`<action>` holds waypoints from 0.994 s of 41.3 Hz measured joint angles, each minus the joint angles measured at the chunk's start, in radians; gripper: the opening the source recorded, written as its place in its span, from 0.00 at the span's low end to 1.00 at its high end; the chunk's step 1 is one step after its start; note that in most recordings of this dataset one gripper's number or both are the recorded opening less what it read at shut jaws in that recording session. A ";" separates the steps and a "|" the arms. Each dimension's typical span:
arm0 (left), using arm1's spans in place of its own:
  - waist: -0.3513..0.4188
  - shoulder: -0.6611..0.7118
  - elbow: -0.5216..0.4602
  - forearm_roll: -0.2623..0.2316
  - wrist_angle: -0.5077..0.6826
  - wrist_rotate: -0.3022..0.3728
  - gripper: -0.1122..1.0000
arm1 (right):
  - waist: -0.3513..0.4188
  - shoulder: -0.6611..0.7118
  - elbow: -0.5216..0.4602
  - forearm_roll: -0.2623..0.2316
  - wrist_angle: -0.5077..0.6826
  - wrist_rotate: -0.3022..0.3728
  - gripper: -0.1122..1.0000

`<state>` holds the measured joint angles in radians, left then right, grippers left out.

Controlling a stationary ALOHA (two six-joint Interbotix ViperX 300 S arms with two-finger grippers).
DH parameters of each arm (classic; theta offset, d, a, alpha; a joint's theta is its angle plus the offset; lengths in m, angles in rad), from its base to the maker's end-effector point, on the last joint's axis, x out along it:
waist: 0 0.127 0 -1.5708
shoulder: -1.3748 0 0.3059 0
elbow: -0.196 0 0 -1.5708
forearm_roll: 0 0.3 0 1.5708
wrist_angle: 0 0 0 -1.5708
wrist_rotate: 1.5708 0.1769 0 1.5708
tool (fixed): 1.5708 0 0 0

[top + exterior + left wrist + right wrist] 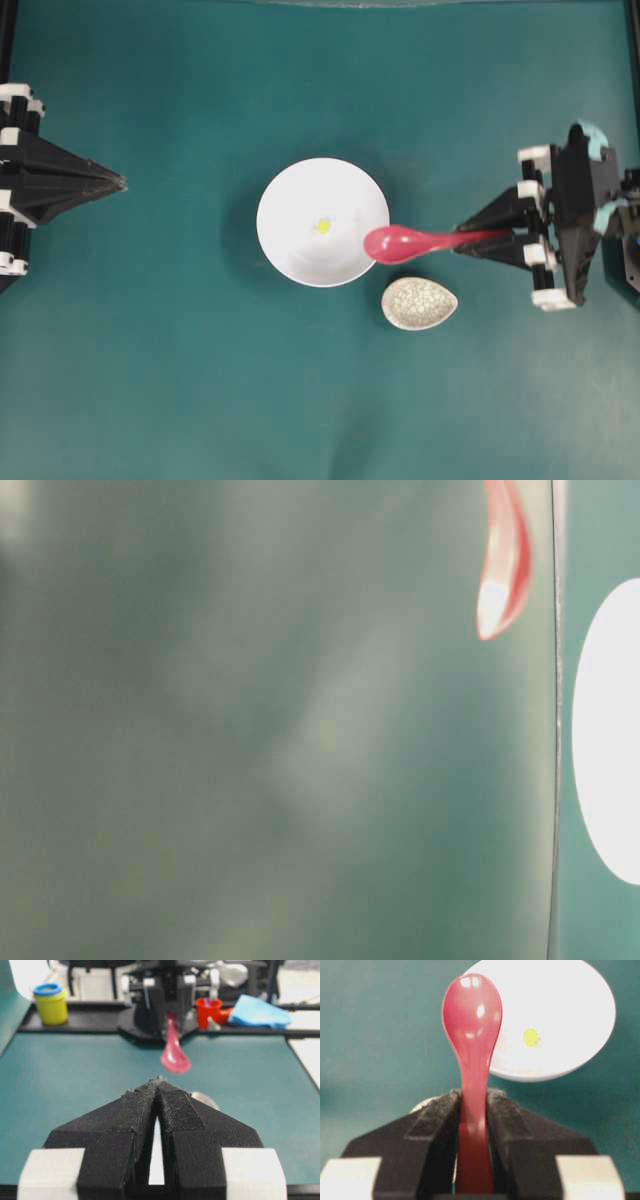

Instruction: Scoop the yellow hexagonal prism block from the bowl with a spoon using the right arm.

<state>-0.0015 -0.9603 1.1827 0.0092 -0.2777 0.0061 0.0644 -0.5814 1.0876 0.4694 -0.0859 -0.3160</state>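
Observation:
A tiny yellow hexagonal prism block [323, 226] [530, 1037] lies near the middle of the white bowl [300, 195] [570, 990] at the table's centre. My right gripper [462, 243] [474, 1095] is shut on the handle of the red-pink spoon [400, 243] [472, 1010]. The spoon's scoop hangs over the bowl's right rim, to the right of the block and apart from it. The spoon [174, 1055] also shows in the left wrist view. My left gripper [120, 183] [159, 1081] rests at the far left, shut with nothing in it.
A small speckled teardrop spoon rest [419, 303] lies on the green table just below the spoon and right of the bowl. In the left wrist view a yellow tub [50, 1004], a red cup [208, 1011] and a blue cloth [257, 1011] sit beyond the table's far edge.

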 measured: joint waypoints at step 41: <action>0.000 -0.002 0.000 0.000 0.000 0.000 0.10 | -0.218 0.173 -0.377 -0.017 0.584 0.179 0.31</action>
<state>-0.0015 -0.9618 1.1827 0.0092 -0.2777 0.0061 -0.1534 -0.4080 0.7102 0.4525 0.4985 -0.1365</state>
